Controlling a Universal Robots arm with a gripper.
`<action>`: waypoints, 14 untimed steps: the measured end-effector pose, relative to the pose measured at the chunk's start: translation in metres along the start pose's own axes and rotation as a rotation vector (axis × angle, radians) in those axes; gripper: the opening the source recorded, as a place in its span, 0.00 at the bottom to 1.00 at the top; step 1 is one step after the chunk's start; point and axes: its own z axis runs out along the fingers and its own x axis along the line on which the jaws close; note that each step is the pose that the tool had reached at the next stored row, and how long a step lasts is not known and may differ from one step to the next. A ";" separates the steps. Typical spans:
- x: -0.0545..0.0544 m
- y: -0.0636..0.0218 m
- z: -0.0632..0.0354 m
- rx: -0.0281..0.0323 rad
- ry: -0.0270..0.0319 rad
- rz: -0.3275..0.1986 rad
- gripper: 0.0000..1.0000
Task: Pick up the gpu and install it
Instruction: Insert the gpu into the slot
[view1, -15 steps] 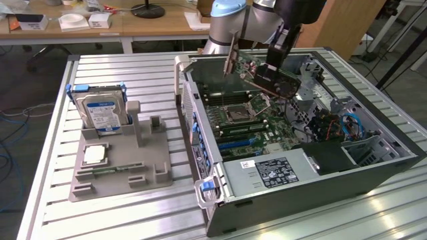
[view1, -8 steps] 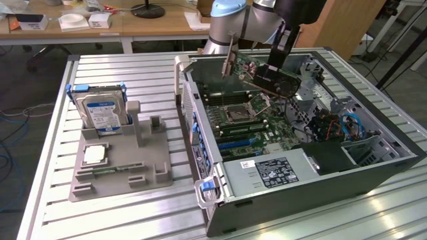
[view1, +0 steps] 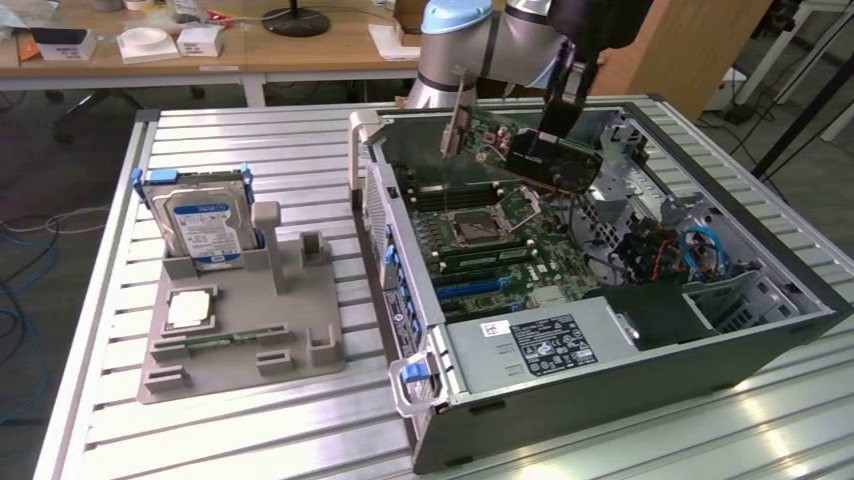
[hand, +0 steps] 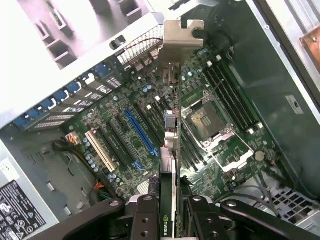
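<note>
Clamped tight between my fingers (hand: 145, 217) is the gpu (hand: 171, 132). The gripper (hand: 167, 212) is closed on the card's top edge, and the card runs edge-on straight out from the fingertips. Its metal bracket (hand: 182, 37) is at the end farthest from my grip.

So the pick-up is done. The card is off its stand and hangs in the air beneath the gripper, inside the opening of the computer case (view1: 601, 370). From outside it looks tilted rather than level.

The install is not done. Clear space separates the card's lower edge from the motherboard (hand: 125, 150) underneath, and it is not seated in any slot. The long blue slot (hand: 142, 132) lies just to one side of the card's line, with the other expansion slots beyond it. The empty processor socket (hand: 207, 120) lies to the other side.

Well away from my gripper, outside the case, the hard drive (view1: 207, 225) stands upright in the grey holder (view1: 240, 345) on the table (view1: 267, 150).
</note>
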 end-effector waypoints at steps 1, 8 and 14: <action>0.000 0.0000 0.0000 -0.0003 0.0003 -0.013 0.26; 0.000 0.0000 0.0003 -0.0025 0.0027 -0.108 0.26; 0.000 0.0000 0.0006 -0.0045 0.0046 -0.191 0.26</action>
